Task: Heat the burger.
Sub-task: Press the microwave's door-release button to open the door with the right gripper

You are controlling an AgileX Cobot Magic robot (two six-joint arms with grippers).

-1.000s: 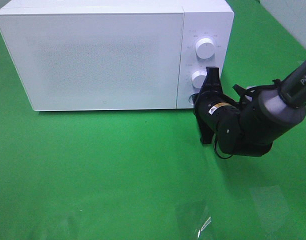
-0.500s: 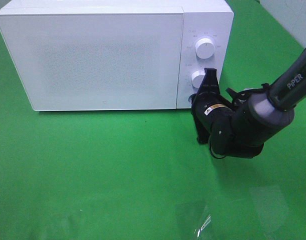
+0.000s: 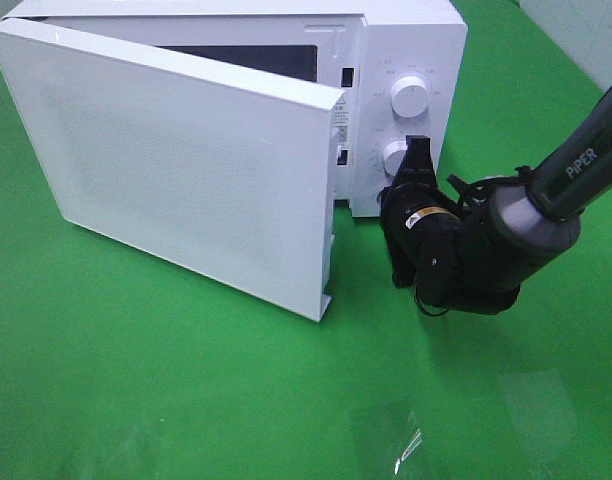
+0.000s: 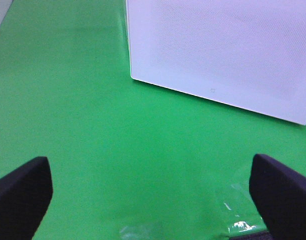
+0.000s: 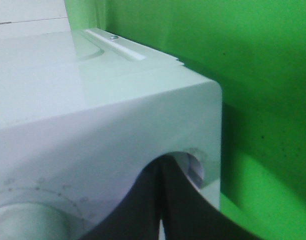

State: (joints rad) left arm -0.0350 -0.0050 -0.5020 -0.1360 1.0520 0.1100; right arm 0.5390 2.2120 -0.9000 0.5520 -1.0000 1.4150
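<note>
White microwave (image 3: pixel 246 28) stands on the green desk (image 3: pixel 186 400), door (image 3: pixel 176 170) ajar. Right gripper (image 3: pixel 418 150), jaws pressed together, points at its control panel (image 3: pixel 433 125); left gripper (image 4: pixel 150 185), jaws spread. Where the burger is cannot be told.

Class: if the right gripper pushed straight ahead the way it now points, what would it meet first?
The microwave's control panel, at the round button near the lower knob. The right gripper, jaws shut, seems to touch it or nearly so; depth is hard to judge.
</note>
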